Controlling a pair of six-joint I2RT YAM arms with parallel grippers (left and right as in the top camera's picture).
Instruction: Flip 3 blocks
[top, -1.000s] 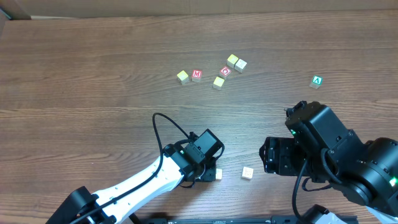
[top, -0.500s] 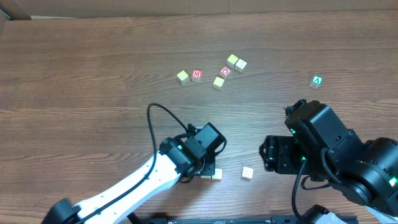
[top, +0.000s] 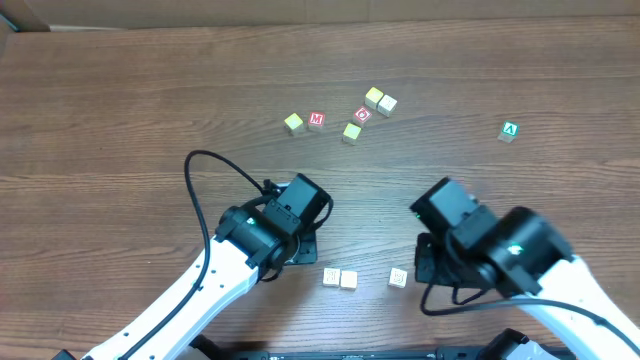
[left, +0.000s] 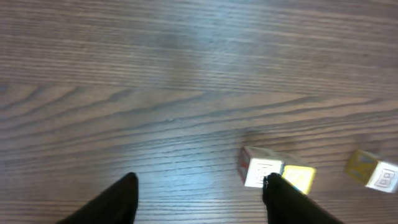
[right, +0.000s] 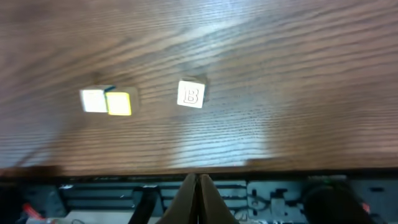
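Having been released beside the B block (top: 398, 277), the pair (top: 331, 277) seems flipped. The left hand (left: 199, 186) is withdrawn, apart and empty; the right hand (right: 198, 182) is closed.

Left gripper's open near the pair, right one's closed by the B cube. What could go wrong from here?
1. The pale cream wooden cube and the yellow-faced wooden cube sit tight side by side. The open left gripper closing on one may drag or tip the other.
2. The cream wooden cube marked B sits near the front edge of the table. A push from the shut right gripper could slide it off.
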